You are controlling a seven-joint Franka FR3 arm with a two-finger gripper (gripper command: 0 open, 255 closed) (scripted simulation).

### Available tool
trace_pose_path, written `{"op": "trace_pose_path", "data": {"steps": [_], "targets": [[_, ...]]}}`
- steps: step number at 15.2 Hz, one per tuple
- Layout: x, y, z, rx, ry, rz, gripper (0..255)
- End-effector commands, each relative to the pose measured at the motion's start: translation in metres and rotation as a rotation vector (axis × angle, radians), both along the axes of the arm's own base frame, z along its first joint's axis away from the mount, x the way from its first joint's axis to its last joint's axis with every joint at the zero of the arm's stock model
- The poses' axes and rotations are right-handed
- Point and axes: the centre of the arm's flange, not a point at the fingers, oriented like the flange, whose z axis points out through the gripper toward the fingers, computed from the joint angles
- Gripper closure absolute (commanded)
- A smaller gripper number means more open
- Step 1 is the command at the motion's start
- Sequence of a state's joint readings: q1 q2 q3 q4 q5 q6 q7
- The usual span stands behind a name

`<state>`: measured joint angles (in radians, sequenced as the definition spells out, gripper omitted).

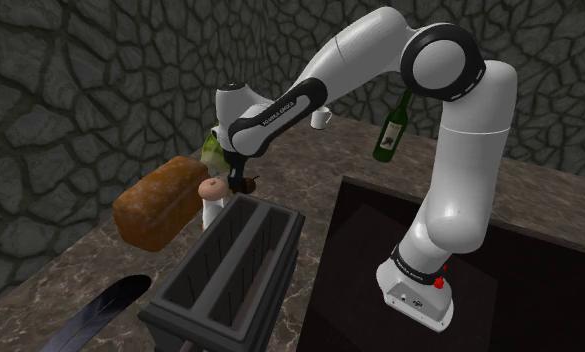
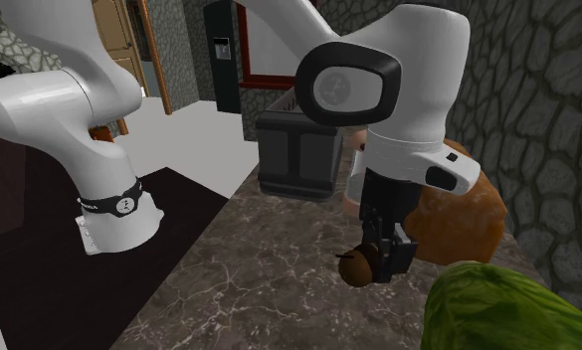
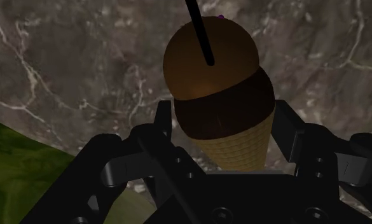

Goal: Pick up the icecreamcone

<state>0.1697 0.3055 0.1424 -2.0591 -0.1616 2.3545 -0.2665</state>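
The ice cream cone (image 3: pixel 211 70) has a brown scoop over a darker band and a tan waffle cone, with a thin black stick in the top. My gripper (image 3: pixel 224 124) is open around it, one black finger on each side of the waffle part. In the second exterior view the cone (image 2: pixel 356 268) lies sideways in the gripper (image 2: pixel 380 259), close over the marble counter (image 2: pixel 259 288). From the shoulder view the gripper (image 1: pixel 242 180) points down with the cone (image 1: pixel 250 185) at its tips, between the bread and the toaster.
A brown bread loaf (image 1: pixel 160 208) and a green leafy lump (image 2: pixel 497 310) sit near the gripper. A dark toaster (image 1: pixel 230 270) stands close by. A pinkish object (image 1: pixel 213 187), a green bottle (image 1: pixel 393 128), a white mug (image 1: pixel 320 117) and a dark sunken basin (image 1: pixel 370 270) are around.
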Motion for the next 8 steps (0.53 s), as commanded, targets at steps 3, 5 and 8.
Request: {"op": "trace_pose_path", "data": {"steps": [3, 5, 8], "targets": [[-0.001, -0.001, 0.009, -0.001, 0.003, -0.001, 255], [-0.001, -0.001, 0.02, -0.001, 0.003, -0.001, 255], [-0.001, -0.001, 0.035, -0.001, 0.003, -0.001, 255]]}}
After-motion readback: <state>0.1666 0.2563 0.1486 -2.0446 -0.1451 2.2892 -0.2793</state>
